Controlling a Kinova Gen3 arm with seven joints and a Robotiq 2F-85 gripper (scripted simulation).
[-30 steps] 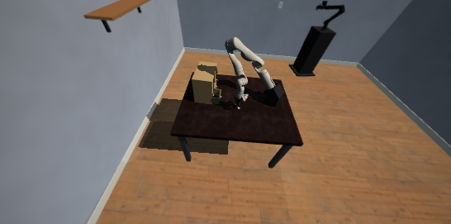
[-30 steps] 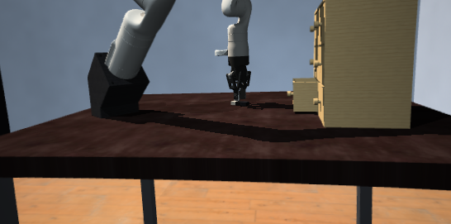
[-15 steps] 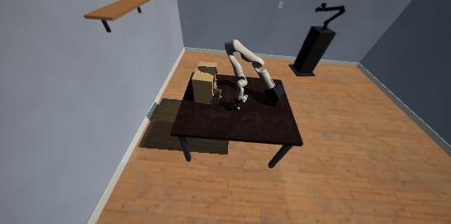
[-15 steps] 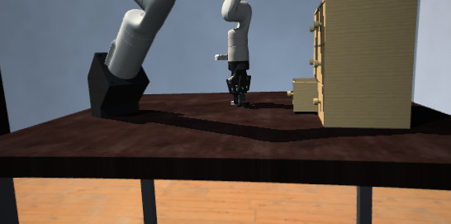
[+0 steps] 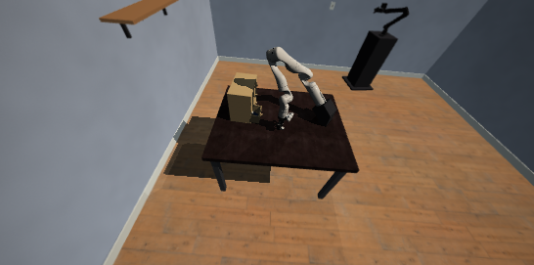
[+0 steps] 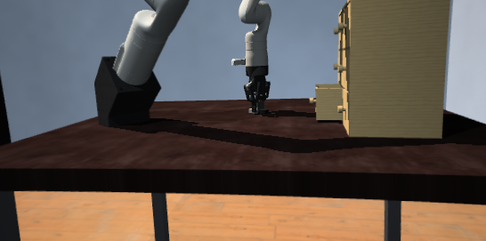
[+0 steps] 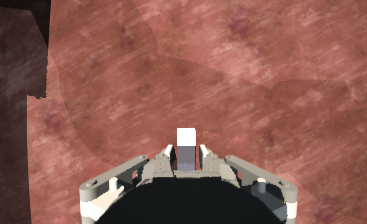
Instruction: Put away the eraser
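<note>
Holding nothing, w/ tool (image 5: 280,125) (image 6: 258,108) (image 7: 186,151) part-open, straddles eraser (image 5: 282,128) (image 6: 252,111) (image 7: 186,137), long axis betw. & approx. parallel to pads, gap ea. side.

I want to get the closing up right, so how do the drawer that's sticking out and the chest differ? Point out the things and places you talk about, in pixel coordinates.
The drawer (image 5: 256,115) (image 6: 329,103) is small and low; the chest (image 5: 241,106) (image 6: 396,65) is several times taller. The drawer juts out toward the arm's side, while the chest stands upright behind its front. Both are the same pale tan.
</note>
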